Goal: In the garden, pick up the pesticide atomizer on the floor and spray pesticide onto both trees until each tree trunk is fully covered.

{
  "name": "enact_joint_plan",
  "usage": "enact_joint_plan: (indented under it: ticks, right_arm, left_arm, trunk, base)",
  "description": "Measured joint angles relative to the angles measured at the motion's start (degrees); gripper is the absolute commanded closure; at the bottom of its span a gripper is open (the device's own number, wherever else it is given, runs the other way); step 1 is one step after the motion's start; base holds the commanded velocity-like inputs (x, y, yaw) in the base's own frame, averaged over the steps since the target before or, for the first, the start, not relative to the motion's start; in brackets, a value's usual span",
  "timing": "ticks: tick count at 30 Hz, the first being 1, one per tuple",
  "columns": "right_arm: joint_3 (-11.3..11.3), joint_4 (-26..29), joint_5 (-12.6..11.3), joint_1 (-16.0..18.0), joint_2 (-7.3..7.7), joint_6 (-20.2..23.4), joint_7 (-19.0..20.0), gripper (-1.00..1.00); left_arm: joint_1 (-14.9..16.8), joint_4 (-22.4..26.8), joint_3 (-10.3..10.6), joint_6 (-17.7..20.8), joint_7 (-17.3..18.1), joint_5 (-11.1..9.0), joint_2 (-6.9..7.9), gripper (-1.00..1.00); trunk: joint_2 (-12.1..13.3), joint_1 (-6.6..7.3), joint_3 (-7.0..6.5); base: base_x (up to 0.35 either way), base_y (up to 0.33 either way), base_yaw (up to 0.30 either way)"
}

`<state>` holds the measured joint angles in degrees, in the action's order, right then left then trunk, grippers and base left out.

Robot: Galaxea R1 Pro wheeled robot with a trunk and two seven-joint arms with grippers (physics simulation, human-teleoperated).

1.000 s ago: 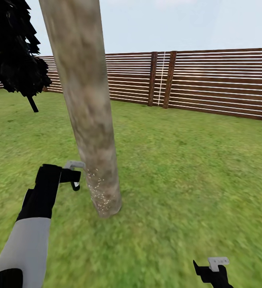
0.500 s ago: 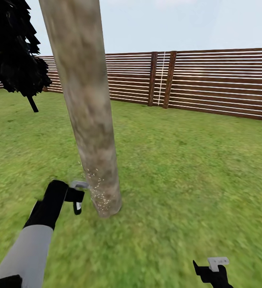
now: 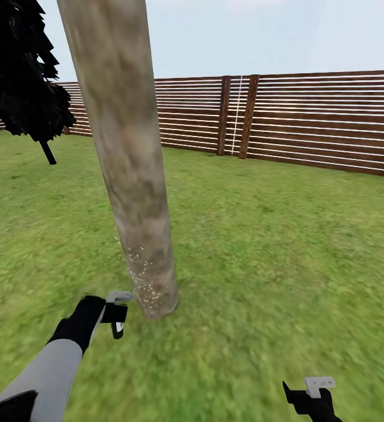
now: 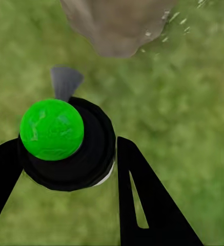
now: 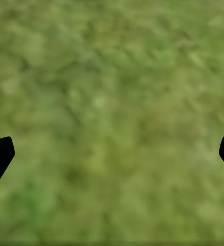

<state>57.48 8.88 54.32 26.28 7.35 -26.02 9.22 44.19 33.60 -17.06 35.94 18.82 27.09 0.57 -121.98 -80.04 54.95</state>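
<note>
Spraying is under way: left gripper point(image 4: 65, 169), jaws pinching the green-topped black atomizer point(image 4: 65, 143), sits just beside the mottled grey-beige trunk point(image 3: 127, 158) base, white specks point(image 3: 142, 281) low down. Next, aim a little lower. Right gripper point(image 5: 112, 154) spread, empty.

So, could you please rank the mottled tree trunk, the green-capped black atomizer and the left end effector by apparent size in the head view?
1. Mottled grey-beige tree trunk, though nearness inflates it.
2. Left end effector and the green-capped black atomizer: unranked, since the atomizer is barely distinguishable within the grip.
</note>
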Motion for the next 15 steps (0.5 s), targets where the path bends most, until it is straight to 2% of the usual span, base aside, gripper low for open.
enact_joint_plan:
  ticks: [3,4,6,7,12,15]
  right_arm:
    - [0.00,0.00,0.00,0.00,0.00,0.00,0.00,-1.00]
    - [0.00,0.00,0.00,0.00,-0.02,0.00,0.00,-1.00]
    - [0.00,0.00,0.00,0.00,-0.01,0.00,0.00,-1.00]
    - [0.00,0.00,0.00,0.00,-0.01,0.00,0.00,-1.00]
    - [0.00,0.00,0.00,0.00,0.02,0.00,0.00,-1.00]
    - [0.00,0.00,0.00,0.00,0.01,0.00,0.00,-1.00]
  left_arm:
    - [0.01,-3.22,0.01,-4.19,-3.37,-0.72,-0.19,1.00]
    - [0.01,-4.58,-0.05,-5.96,-5.39,-2.24,-0.12,1.00]
    - [0.02,-6.21,0.06,-8.66,-8.38,-6.52,-0.08,1.00]
    - [0.00,-6.40,0.12,-8.95,-9.32,-6.90,-0.16,1.00]
    - [-0.87,-6.53,0.04,-8.96,-9.77,-6.95,0.18,1.00]
    - [-2.10,-6.47,0.09,-8.96,-10.00,-6.87,0.22,1.00]
  trunk:
    - [0.00,0.00,0.00]
    - [0.00,0.00,0.00]
    - [0.00,0.00,0.00]
    - [0.00,0.00,0.00]
    - [0.00,0.00,0.00]
    - [0.00,0.00,0.00]
  base:
    - [0.000,0.000,0.000]
    - [0.000,0.000,0.000]
    - [0.003,0.000,0.000]
    - [0.093,0.020,0.000]
    - [0.233,0.165,0.000]
    - [0.031,0.028,0.000]
